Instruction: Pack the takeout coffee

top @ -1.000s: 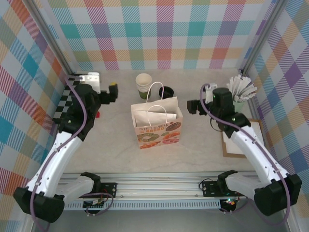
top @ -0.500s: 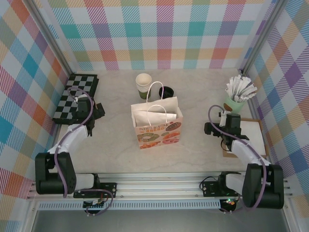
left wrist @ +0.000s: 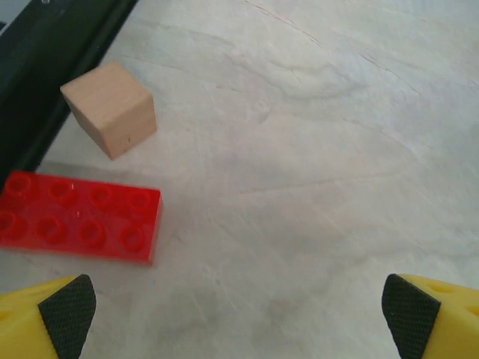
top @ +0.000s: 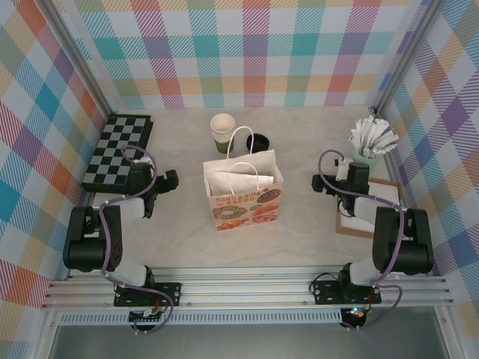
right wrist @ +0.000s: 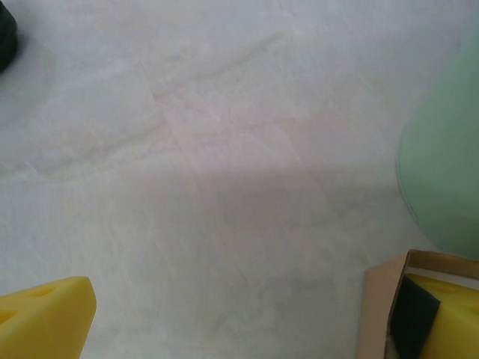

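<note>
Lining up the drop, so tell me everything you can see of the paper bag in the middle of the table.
The paper bag stands upright mid-table with its mouth open upward. It looks like cream paper, with a colourful food print on its near face and two white loop handles. Pale folded paper shows inside. Its base rests on the table. The cup stack and black lid sit just behind it.

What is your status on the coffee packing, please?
Left tool, right tool open, empty. Black lid behind paper bag, not yet packed. Cup stack close beside it.
</note>
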You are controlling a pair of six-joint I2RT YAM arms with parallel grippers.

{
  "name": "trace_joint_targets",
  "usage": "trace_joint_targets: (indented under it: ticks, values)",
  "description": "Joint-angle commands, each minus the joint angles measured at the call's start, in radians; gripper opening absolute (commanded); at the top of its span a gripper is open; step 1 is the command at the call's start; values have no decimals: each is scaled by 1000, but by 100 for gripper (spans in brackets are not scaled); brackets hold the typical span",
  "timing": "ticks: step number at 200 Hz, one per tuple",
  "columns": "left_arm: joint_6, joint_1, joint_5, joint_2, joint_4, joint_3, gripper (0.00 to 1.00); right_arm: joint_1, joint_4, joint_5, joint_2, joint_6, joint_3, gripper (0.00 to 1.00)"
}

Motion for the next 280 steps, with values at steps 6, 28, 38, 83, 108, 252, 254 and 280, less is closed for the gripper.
trace_joint_targets:
  ticks: [6, 28, 38, 83, 108, 252, 254, 280]
  values:
    - [22, 13, 22, -49, 242, -95, 100, 17, 138, -47, 33, -13, 25, 100]
    - [21, -13, -46, -59, 340, -155, 100, 35, 281, -53, -5, -39, -71, 100]
    - [41, -41, -92, -64, 434, -208, 100, 58, 316, -28, -19, -63, -91, 100]
    - [87, -85, -103, 56, 428, -145, 100, 74, 425, -8, -49, -77, -169, 100]
    - [87, -85, -112, 57, 412, -138, 100, 64, 479, 17, 19, -52, -173, 100]
    - [98, -107, -156, 53, 396, -133, 100, 41, 456, 25, 29, -14, -150, 100]
    - [97, -107, -156, 53, 396, -133, 100, 41, 456, 25, 28, -14, -150, 100]
    - [97, -107, -156, 53, 396, -133, 100, 42, 455, 26, 29, -14, -149, 100]
